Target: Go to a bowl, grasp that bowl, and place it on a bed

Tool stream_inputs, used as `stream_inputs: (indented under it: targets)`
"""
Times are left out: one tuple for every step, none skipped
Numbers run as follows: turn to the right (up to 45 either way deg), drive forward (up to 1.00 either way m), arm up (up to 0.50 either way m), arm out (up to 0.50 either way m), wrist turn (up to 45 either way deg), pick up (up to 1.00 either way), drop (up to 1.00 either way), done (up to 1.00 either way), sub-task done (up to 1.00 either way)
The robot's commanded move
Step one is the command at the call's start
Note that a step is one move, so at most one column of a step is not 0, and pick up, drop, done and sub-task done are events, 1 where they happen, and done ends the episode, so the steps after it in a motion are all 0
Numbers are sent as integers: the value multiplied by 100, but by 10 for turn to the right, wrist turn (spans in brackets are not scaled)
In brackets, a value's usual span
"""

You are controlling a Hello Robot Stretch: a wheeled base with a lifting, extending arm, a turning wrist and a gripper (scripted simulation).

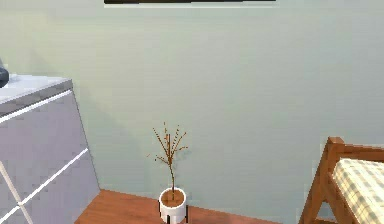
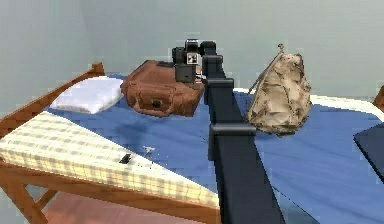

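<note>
One bed takes up most of the arm side view. It has a wooden frame, a blue cover and a yellow checked sheet along its near edge. A corner of a bed with the same wooden frame and checked sheet shows at the forward view's right edge.

One dark arm rises from the bottom edge and reaches out over the blue cover. At its far end, the one gripper sits in front of the suitcase and the wall. With the suitcase lying right behind it, I cannot tell whether it holds anything, and I cannot tell how its fingers stand.

One grey dresser with pale-edged drawers stands at the forward view's left.

On the bed lie one tan backpack, upright just right of the arm, and one brown suitcase, flat and just left of the arm. One white pillow lies at the head end, beside the suitcase. One dark flat thing shows at the right edge.

One thin twiggy plant in a white pot stands on the wooden floor against the wall, between the dresser and the bed.

One small dark thing, too small to name, lies on the checked sheet.
</note>
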Motion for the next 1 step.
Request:
stream_inputs:
  targets:
    - [0,0,0,0,0,0,100,0,0]
